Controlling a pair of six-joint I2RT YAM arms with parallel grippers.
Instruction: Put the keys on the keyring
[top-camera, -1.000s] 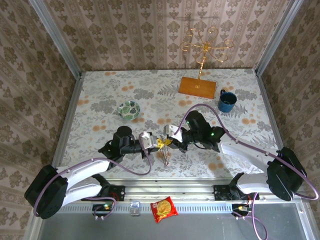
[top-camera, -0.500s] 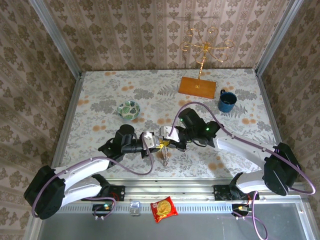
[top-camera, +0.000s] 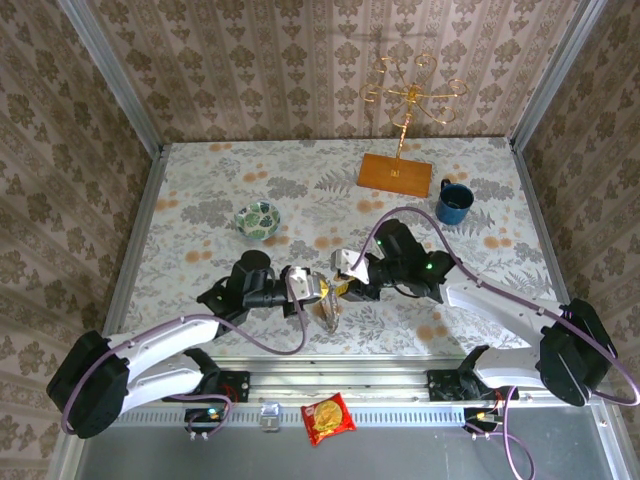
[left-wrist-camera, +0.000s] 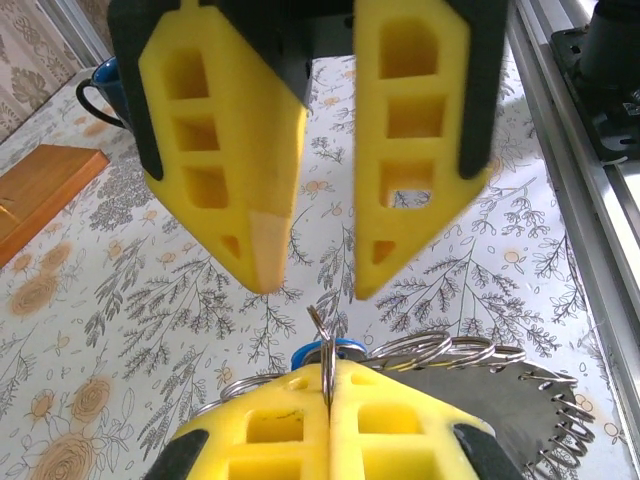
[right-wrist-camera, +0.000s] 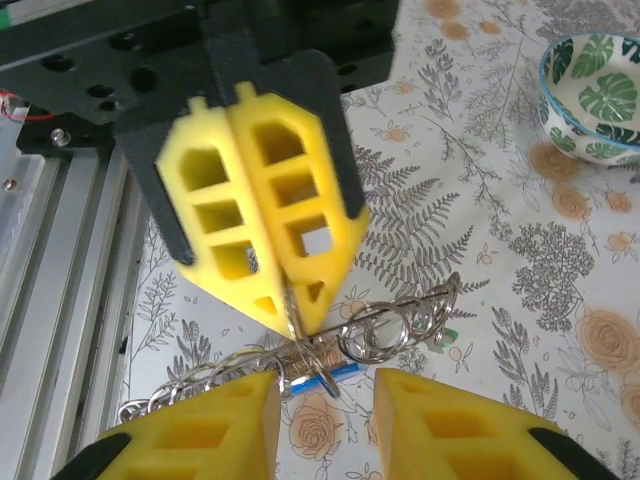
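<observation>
The keyring (right-wrist-camera: 400, 318), a grey metal ring with many small wire loops, hangs just above the table. My left gripper (left-wrist-camera: 328, 375) is shut on one thin loop of it, as the right wrist view also shows (right-wrist-camera: 290, 312). A blue key (right-wrist-camera: 325, 372) hangs under that pinch, its head (left-wrist-camera: 320, 350) just behind the left fingertips. A green key (right-wrist-camera: 451, 335) shows at the far end of the loops. My right gripper (right-wrist-camera: 327, 385) is open, facing the left one (left-wrist-camera: 313, 288), its fingers either side of the blue key and apart from it. From above, both grippers meet over the keyring (top-camera: 328, 312).
A green-patterned bowl (top-camera: 258, 217) sits behind the left arm. A blue mug (top-camera: 453, 203) and a wooden base (top-camera: 395, 174) with a gold wire stand are at the back right. A snack packet (top-camera: 328, 417) lies below the front rail (top-camera: 330, 378).
My right gripper has gone from shut to open and drawn back a little to the right. The left gripper has stayed shut on the keyring, almost in place.
</observation>
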